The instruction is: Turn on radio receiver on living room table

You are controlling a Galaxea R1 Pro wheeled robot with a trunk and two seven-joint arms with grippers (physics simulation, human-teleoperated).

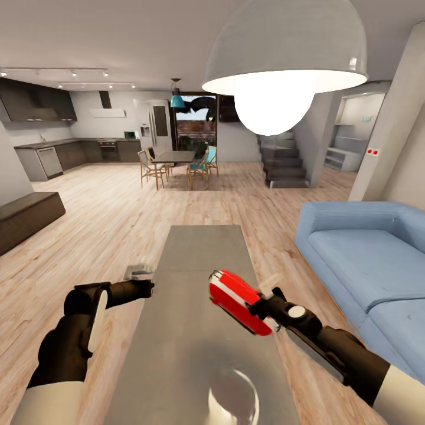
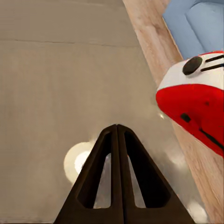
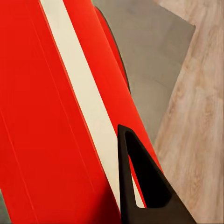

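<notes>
The red radio receiver (image 1: 236, 298) with its white band hangs tilted over the right side of the grey table (image 1: 195, 354). My right gripper (image 1: 264, 306) is shut on it from the sofa side. In the right wrist view the radio receiver (image 3: 51, 126) is pressed close, and one dark finger (image 3: 140, 186) lies against its white band; the other finger is hidden behind it. My left gripper (image 1: 140, 274) is shut and empty at the table's left edge. Its fingertips (image 2: 116, 135) meet over the table (image 2: 56, 84), with the radio receiver (image 2: 196, 102) off to one side.
A blue sofa (image 1: 366, 260) runs close along the table's right side. A dark low bench (image 1: 26, 218) stands at the left. A white dome lamp (image 1: 283, 59) hangs ahead, and a dining set (image 1: 174, 165) and kitchen lie beyond the wood floor.
</notes>
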